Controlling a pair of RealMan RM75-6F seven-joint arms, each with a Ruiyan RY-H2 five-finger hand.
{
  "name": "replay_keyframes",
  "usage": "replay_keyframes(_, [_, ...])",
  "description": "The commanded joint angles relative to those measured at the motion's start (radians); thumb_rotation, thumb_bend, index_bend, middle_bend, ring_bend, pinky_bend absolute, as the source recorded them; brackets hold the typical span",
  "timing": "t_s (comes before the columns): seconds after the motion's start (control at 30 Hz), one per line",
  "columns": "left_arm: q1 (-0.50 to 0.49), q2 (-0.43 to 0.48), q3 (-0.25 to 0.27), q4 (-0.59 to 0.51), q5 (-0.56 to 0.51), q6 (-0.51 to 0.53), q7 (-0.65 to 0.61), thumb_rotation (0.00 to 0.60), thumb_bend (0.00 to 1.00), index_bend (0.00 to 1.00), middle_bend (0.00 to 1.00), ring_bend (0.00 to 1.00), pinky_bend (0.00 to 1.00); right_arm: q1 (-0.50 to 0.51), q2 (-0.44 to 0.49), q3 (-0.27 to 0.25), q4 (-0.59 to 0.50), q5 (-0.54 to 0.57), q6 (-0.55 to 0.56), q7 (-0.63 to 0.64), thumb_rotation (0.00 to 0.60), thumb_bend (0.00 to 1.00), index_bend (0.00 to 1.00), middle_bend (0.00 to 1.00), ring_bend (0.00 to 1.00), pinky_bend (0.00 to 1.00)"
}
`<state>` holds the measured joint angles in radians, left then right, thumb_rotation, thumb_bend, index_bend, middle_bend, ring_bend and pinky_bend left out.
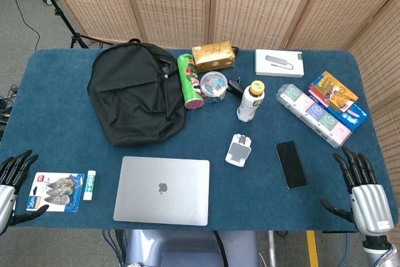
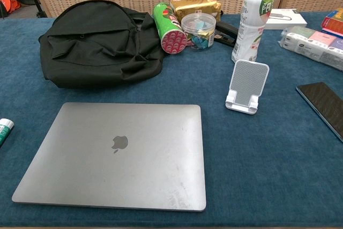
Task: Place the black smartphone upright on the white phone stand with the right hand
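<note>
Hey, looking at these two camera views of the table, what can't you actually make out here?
- black smartphone: the chest view's right edge cuts it off; face up or down is unclear.
- right hand and left hand: absent from the chest view; frame edges crop them in the head view.
- white phone stand: its ledge is too small to judge from the head view.
- Labels on the bottle: too small to read.

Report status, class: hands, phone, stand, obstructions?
Left hand and right hand open, empty. Black smartphone flat on table, untouched. White phone stand empty. Path clear.
</note>
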<state>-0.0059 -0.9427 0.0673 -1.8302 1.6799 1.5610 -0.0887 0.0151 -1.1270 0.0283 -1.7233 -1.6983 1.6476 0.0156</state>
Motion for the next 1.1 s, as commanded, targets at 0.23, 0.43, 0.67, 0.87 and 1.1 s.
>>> replay_keyframes(0.23, [0.000, -0.002, -0.001, -0.002, -0.007, -0.004, 0.007, 0.600, 0.00, 0.00, 0.00, 0.00, 0.00, 0.035, 0.004, -0.004, 0.037, 0.005, -0.071, -0.004, 0.600, 0.00, 0.00, 0.00, 0.00, 0.00])
replay_keyframes(0.43, [-0.008, -0.004, -0.015, -0.009, -0.036, -0.017, 0.012, 0.600, 0.00, 0.00, 0.00, 0.00, 0.00, 0.192, 0.080, -0.001, 0.134, 0.029, -0.347, 0.065, 0.600, 0.00, 0.00, 0.00, 0.00, 0.00])
replay_keyframes(0.67, [-0.017, -0.008, -0.029, -0.016, -0.060, -0.028, 0.016, 0.600, 0.00, 0.00, 0.00, 0.00, 0.00, 0.394, 0.151, -0.034, 0.179, -0.036, -0.653, 0.141, 0.600, 0.00, 0.00, 0.00, 0.00, 0.00])
replay_keyframes(0.87, [-0.030, -0.010, -0.039, -0.016, -0.081, -0.049, 0.015, 0.600, 0.00, 0.00, 0.00, 0.00, 0.00, 0.521, 0.143, -0.033, 0.216, -0.023, -0.825, 0.216, 0.600, 0.00, 0.00, 0.00, 0.00, 0.00])
replay_keyframes(1.1, [-0.049, -0.021, -0.059, -0.015, -0.131, -0.085, 0.031, 0.600, 0.00, 0.00, 0.00, 0.00, 0.00, 0.633, 0.144, -0.030, 0.207, 0.007, -0.980, 0.216, 0.600, 0.00, 0.00, 0.00, 0.00, 0.00])
